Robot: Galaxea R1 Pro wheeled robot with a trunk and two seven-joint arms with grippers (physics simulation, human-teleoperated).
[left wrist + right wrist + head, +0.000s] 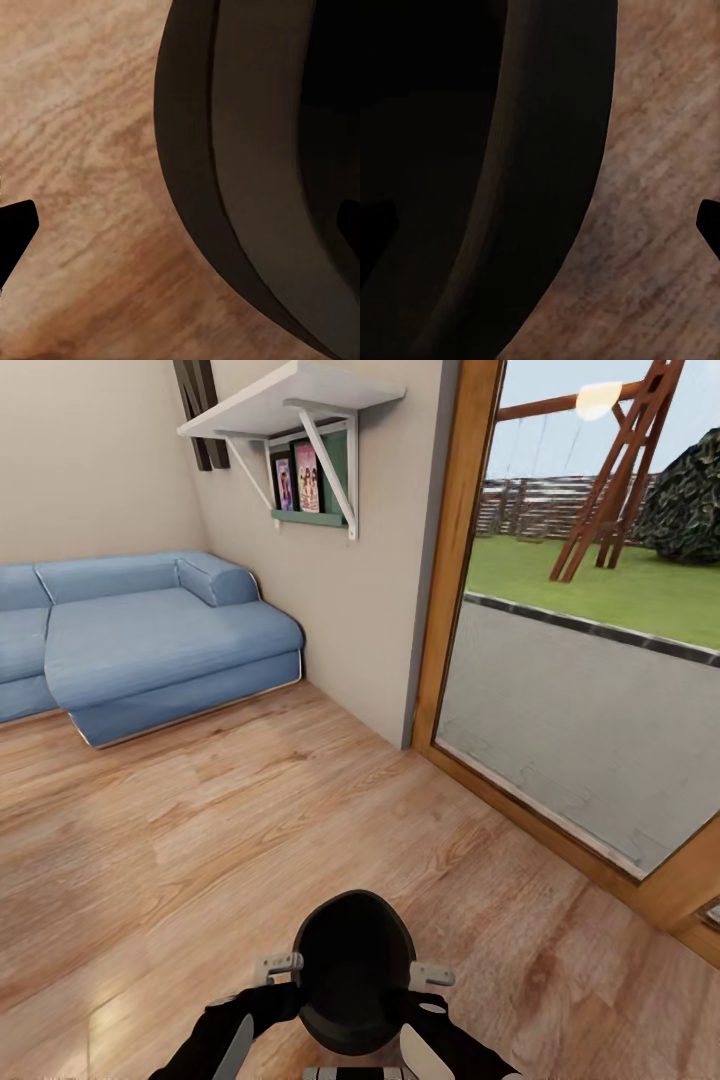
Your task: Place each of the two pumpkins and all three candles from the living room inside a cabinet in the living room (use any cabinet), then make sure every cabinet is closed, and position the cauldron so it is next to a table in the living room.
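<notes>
Cauldron (353, 970) held between both arms, tool tips mostly hidden behind rim

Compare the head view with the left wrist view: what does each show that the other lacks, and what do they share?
Head view alone: the blue sofa, a white wall shelf with books under it, the glass door onto a lawn with a wooden swing frame, and both arms flanking the cauldron, held low in front of the robot.

Left wrist view alone: a close look at the cauldron's dark curved wall, with one black fingertip on either side of the rim.

Shared: the cauldron and the wood floor.
</notes>
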